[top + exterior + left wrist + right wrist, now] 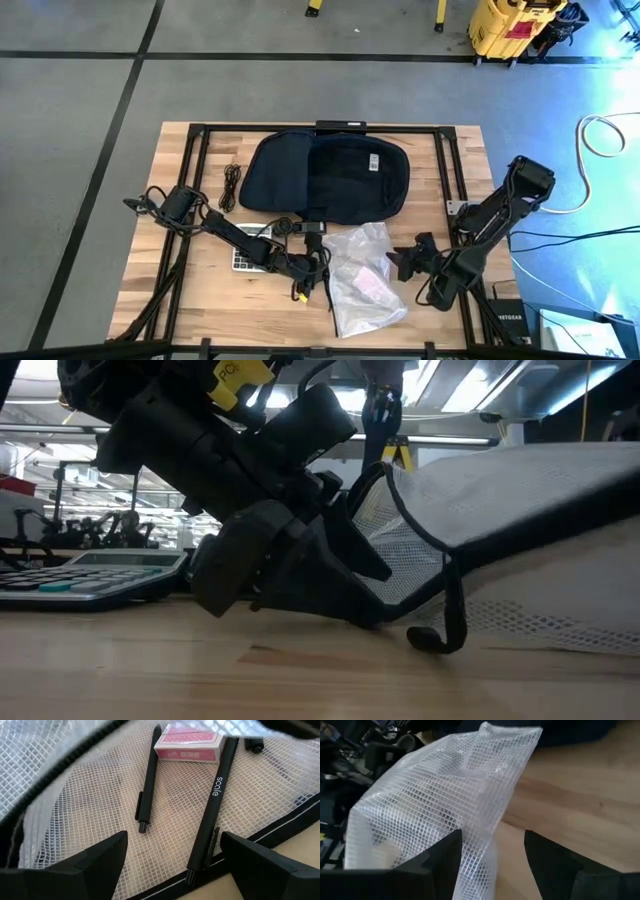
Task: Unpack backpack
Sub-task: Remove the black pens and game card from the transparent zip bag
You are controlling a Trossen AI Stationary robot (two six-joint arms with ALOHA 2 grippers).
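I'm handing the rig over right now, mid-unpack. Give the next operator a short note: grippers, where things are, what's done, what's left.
Left gripper: open, at the mouth of the clear mesh pouch, holding nothing.
Right gripper: part open, near the pouch's other edge.
Backpack: at the table's far side, flap open.
Already out: pouch, calculator, cable.
Inside the pouch: two black pens, a pink card box.
Left: empty the pouch; check the backpack, whose inside is not visible.

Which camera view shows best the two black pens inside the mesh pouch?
The left wrist view: both pens lie clear on the mesh pouch. The high view shows only the pouch; the low and right wrist views show mesh, no pens.
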